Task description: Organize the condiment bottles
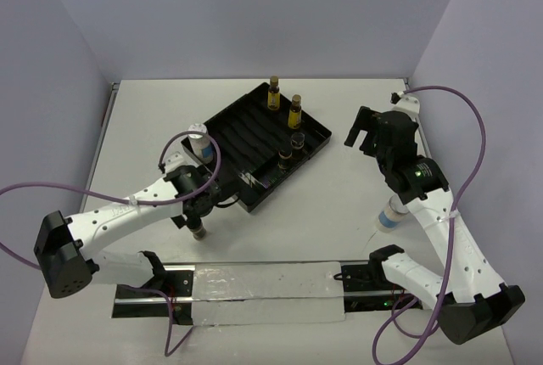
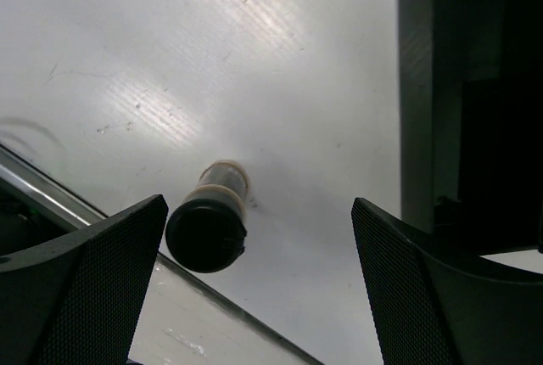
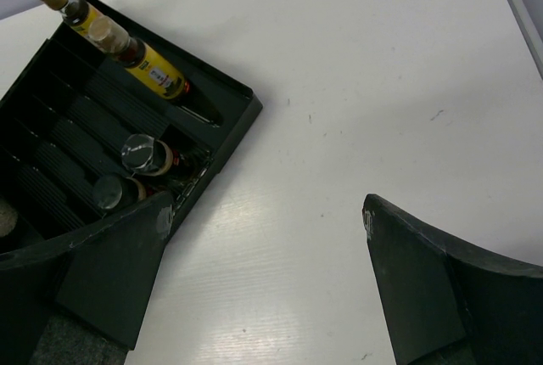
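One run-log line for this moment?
left tool open, aimed at black-capped bottle | right tool open, empty | five bottles standing in tray

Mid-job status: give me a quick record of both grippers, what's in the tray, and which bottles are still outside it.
left gripper: open, above a short dark bottle standing on the table
right gripper: open, empty, over table right of the tray
in tray: two amber-yellow bottles at far corner, two dark bottles just nearer, white-lidded bottle at left
outside tray: that short dark bottle; blue-labelled bottle near right, partly hidden
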